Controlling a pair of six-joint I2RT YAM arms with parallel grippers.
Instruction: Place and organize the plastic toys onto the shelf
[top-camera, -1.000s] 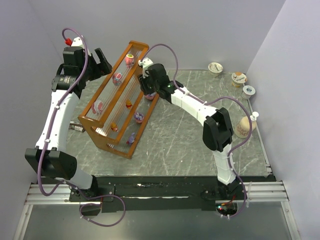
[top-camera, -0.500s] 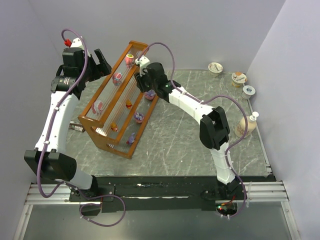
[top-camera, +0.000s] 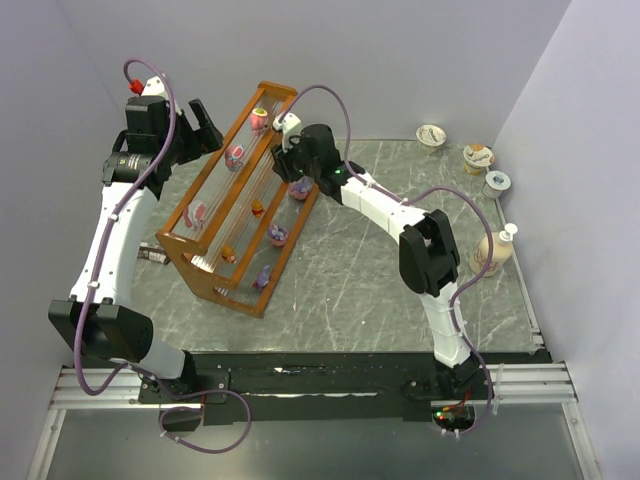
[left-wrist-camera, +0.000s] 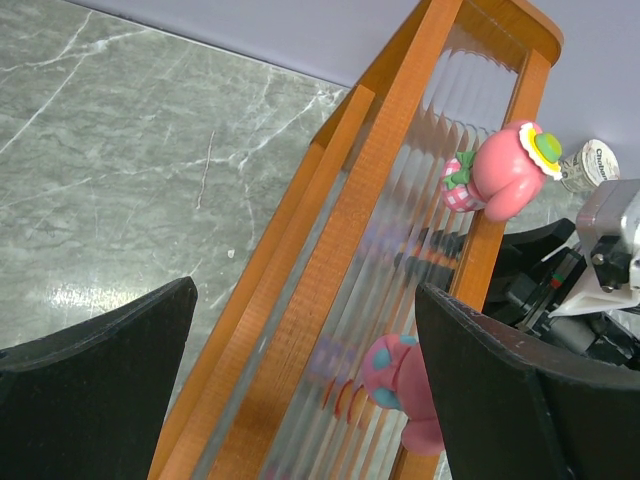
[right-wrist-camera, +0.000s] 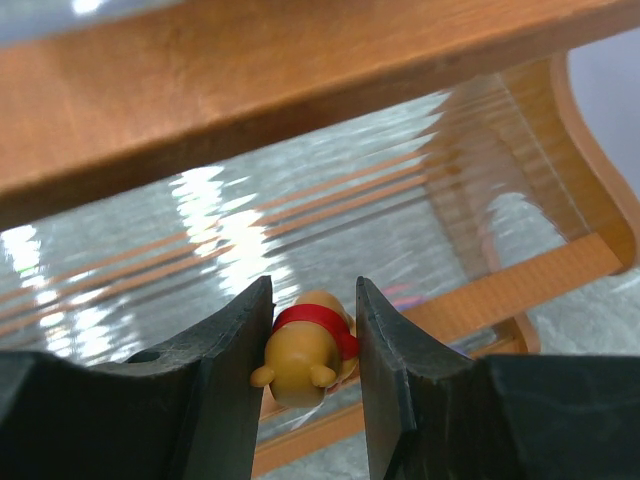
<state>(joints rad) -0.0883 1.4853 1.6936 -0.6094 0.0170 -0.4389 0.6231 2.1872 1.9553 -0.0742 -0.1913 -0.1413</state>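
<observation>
The right tool (right-wrist-camera: 312, 292) is pinching a small orange bear figure (right-wrist-camera: 302, 358) in a red top, with a finger pressed to each side of its body. That narrow side grip leaves the toy's underside free, so it can be set down between the slats of the shelf (top-camera: 185, 200) without the fingers fouling the wood. Whether the bear already rests on a tier I cannot tell. It sits at the rack's far end, about 1 o'clock of the shelf.

The left tool (top-camera: 203, 126) hangs spread wide and empty behind the top tier, at about 10 o'clock of the surface (top-camera: 400, 290). It is probably parked there out of the way (it touches nothing that I can see).

The shelf stands askew, running from 7 to 1 o'clock, left of the surface's middle. Counted from above:

- Three pink toys (top-camera: 259, 119) sit on the top tier.
- Two orange toys (top-camera: 257, 208) sit on the middle tier.
- Three purple toys (top-camera: 278, 235) sit on the lowest tier.

The tiers look sorted by colour, which would send the bear to the middle one. With it the toys come to nine, if I count right.

Three foil-lidded cups (top-camera: 478, 157) stand at 1 to 2 o'clock of the surface, and one beige bottle (top-camera: 490, 252) at 3 o'clock.
</observation>
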